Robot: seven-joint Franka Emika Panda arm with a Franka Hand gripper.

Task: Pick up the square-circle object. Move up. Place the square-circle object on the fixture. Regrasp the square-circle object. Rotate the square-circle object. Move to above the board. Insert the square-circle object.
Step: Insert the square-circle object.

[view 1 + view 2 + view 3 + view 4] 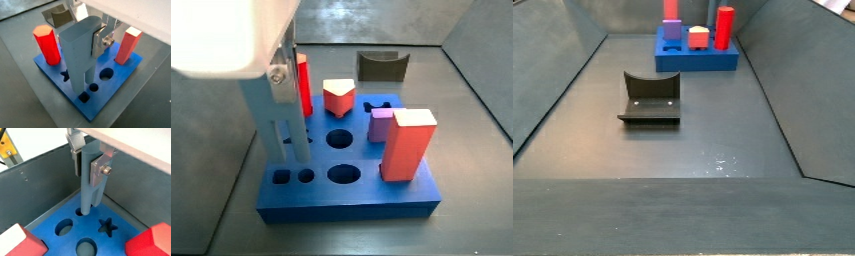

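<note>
I hold the square-circle object (pixel 90 183) upright in the gripper (pixel 90 165), pinched tight near its upper end, so its tip drops straight into a hole (left side) of the board (pixel 345 200). The fixture (pixel 651 98) sits empty.

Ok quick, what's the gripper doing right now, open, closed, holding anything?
Gripper: closed on the square-circle object, holding it upright over the board, its lower end at a hole.
</note>
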